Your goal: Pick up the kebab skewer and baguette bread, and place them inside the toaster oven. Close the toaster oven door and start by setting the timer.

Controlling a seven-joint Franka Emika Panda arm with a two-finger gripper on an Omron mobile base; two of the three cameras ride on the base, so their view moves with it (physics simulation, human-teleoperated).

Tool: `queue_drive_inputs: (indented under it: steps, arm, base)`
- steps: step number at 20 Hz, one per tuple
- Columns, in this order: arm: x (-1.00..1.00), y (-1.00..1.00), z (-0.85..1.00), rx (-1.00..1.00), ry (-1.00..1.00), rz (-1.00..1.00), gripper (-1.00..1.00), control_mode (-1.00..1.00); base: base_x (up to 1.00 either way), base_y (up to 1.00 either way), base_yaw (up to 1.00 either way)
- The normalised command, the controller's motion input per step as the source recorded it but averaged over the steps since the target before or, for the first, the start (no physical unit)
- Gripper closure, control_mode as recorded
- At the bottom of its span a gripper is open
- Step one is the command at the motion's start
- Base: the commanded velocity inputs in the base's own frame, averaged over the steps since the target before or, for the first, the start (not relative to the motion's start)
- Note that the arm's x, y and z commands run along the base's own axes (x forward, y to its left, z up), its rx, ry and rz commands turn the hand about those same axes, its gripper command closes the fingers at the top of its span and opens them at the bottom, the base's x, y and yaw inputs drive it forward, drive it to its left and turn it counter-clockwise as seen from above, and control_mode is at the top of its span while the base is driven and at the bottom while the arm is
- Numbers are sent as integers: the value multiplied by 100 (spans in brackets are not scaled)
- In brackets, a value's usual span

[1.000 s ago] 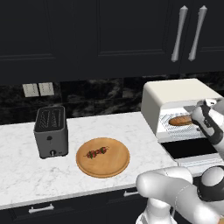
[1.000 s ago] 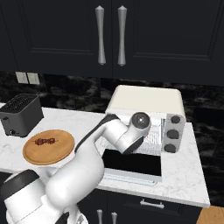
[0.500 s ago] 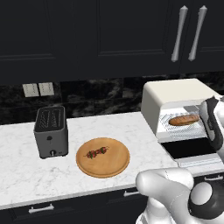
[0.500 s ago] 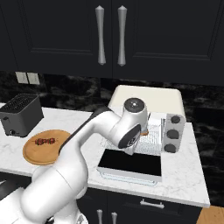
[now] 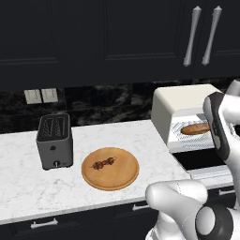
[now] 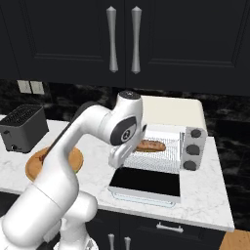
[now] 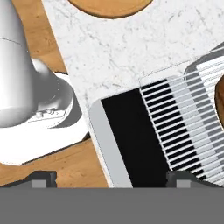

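Baguette bread (image 5: 195, 129) lying on rack inside toaster oven (image 5: 183, 101); kebab skewer (image 5: 104, 162) waiting on wooden board (image 5: 110, 168), left on counter (image 5: 140, 136). Tool (image 7: 109, 179) hovering spread, empty, above lowered toaster oven door (image 6: 145, 182). Risk: arm clipping door while swinging left.

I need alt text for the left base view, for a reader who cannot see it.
A baguette bread lies on the rack inside the open toaster oven at the right, its door folded down flat. On the marble counter, a kebab skewer rests on a round wooden board beside a dark slot toaster.
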Motion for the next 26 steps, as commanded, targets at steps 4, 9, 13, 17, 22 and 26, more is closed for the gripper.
queue_drive_inputs:
  steps: [4,9,13,17,22,26]
  arm:
    - [-45,100,0,2,23,0,-100,-100]
    - [-17,100,0,0,15,2,-100,-100]
    - [0,100,0,0,5,3,-100,-100]
    - [1,100,-1,0,2,1,-100,-100]
    - [9,100,-16,-1,0,0,-100,-100]
    - [21,99,-16,-6,0,0,-100,-100]
  base:
    - [0,0,0]
    - [0,0,0]
    - [0,0,0]
    - [0,0,0]
    - [0,0,0]
    - [0,0,0]
